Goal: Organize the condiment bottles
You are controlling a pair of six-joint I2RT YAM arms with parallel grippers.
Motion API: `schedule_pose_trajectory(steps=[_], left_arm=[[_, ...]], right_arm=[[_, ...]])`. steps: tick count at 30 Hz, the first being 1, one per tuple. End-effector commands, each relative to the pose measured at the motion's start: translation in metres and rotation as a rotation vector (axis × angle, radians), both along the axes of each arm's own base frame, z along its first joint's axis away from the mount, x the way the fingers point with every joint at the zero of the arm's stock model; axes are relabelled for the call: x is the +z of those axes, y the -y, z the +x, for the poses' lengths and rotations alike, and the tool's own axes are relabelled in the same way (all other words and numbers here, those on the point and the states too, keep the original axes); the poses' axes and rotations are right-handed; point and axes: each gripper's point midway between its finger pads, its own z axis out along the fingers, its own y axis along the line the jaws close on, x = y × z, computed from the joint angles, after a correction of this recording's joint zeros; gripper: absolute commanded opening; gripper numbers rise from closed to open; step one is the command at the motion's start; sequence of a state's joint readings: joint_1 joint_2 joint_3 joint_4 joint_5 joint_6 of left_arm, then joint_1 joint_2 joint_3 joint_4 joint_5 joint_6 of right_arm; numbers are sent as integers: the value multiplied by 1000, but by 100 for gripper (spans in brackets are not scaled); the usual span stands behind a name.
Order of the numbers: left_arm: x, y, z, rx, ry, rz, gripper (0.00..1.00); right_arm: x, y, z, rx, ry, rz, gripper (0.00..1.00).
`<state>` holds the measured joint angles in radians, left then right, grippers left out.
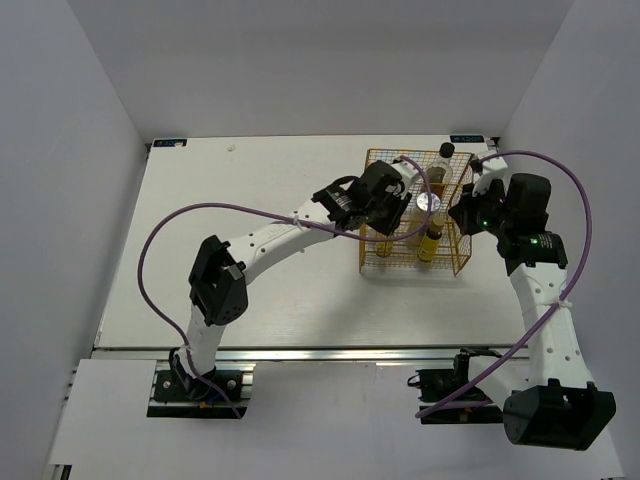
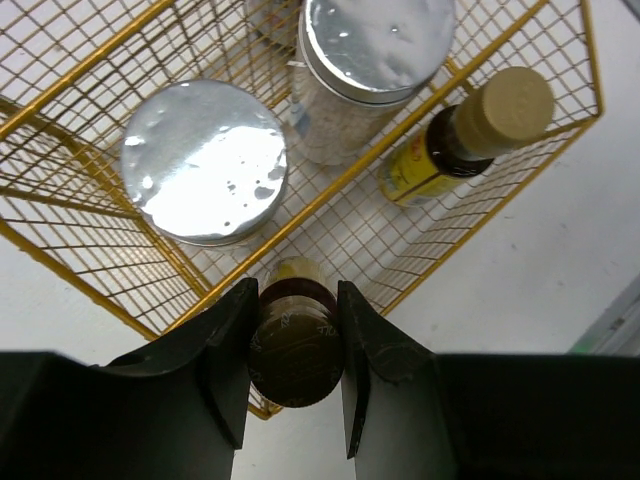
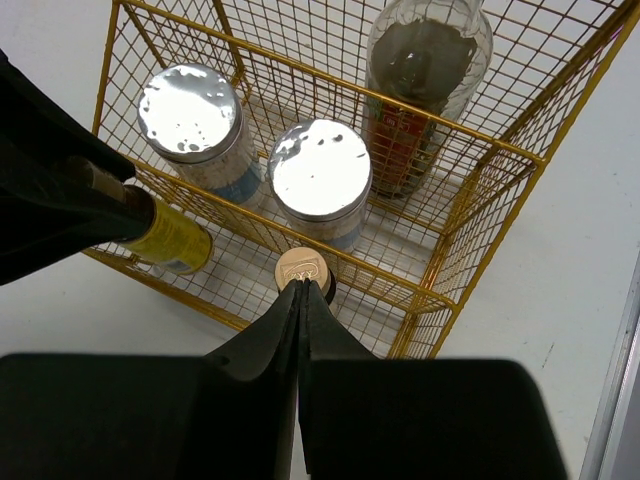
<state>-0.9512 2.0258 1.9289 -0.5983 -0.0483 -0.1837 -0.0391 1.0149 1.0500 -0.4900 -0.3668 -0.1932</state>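
Observation:
A yellow wire basket (image 1: 368, 152) stands at the back right of the table. In it are a taller dark-sauce bottle (image 3: 425, 80) with a black cap (image 1: 446, 151), two white cylinders with silver lids (image 3: 190, 100) (image 3: 320, 170), and a tiny brown yellow-labelled bottle with a beige cap (image 3: 302, 268). My left gripper (image 2: 295, 290) is shut on the second tiny brown bottle (image 2: 295, 345) and holds it tilted at the basket's front-left rim; it also shows in the right wrist view (image 3: 170, 238). My right gripper (image 3: 302, 285) is shut and empty, just right of the beige cap.
The basket (image 2: 70, 80) has wire dividers between its compartments (image 3: 540, 157). White walls enclose the table on three sides. The table's metal edge rail (image 1: 300, 352) runs along the front near the arm bases. Purple cables loop over both arms.

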Motion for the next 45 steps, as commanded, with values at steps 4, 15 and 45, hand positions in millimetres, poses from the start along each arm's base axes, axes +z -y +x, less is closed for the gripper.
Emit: schedule_pose_trajectory(steps=[4,15,45], left_arm=[[10,2,10,30,66,7,4],[-1,4,5,34,58,24,57],[155,-156,-12,378,131,-414,98]], right_arm=[[11,1,3,-6,56,1,0],[8,1,1,-10,52,3,0],[29,5,-14,-116,-64,80,89]])
